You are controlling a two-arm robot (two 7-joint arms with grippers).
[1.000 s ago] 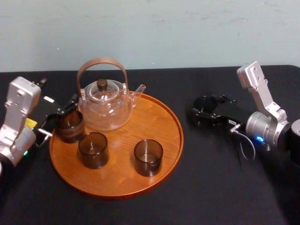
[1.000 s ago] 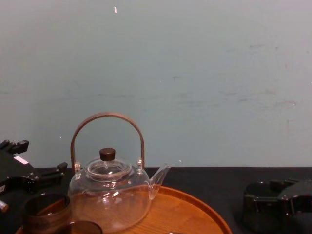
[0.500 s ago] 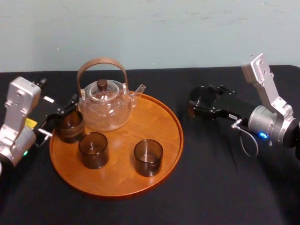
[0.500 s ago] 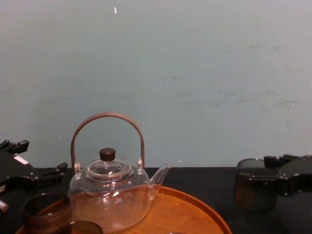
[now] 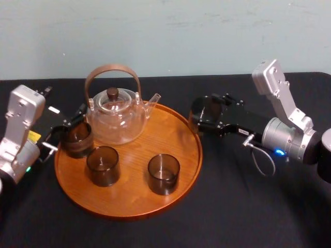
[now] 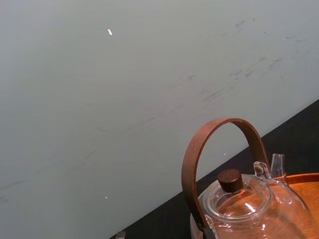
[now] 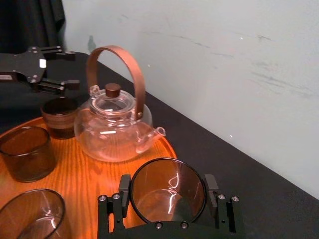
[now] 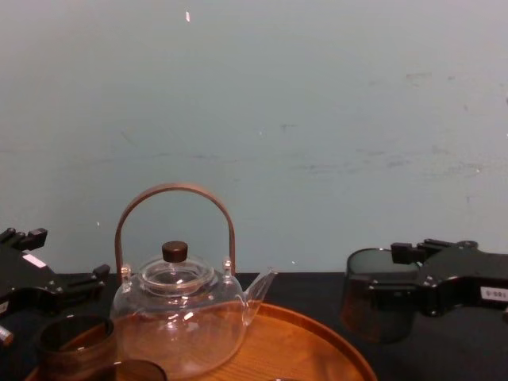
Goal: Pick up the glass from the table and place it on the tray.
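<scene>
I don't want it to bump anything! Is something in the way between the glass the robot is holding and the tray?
Nothing visible. The right gripper holds the glass at the tray's right rim, next to bare wood. The teapot and three other glasses stand farther left. The left gripper sits open beside the tray's left edge.

The desk (image 5: 232, 217) is covered with flat black cloth. The tray (image 5: 134, 197) is orange-brown wood with fine grain lines. The glass (image 8: 377, 305) is smoky grey-brown and transparent, and the right end effector (image 5: 206, 116) is black. The teapot (image 5: 116, 125) is clear, with a brown handle (image 5: 112, 67) and a dark knob (image 5: 112, 93). The wall (image 8: 317, 119) is pale blue-green.
</scene>
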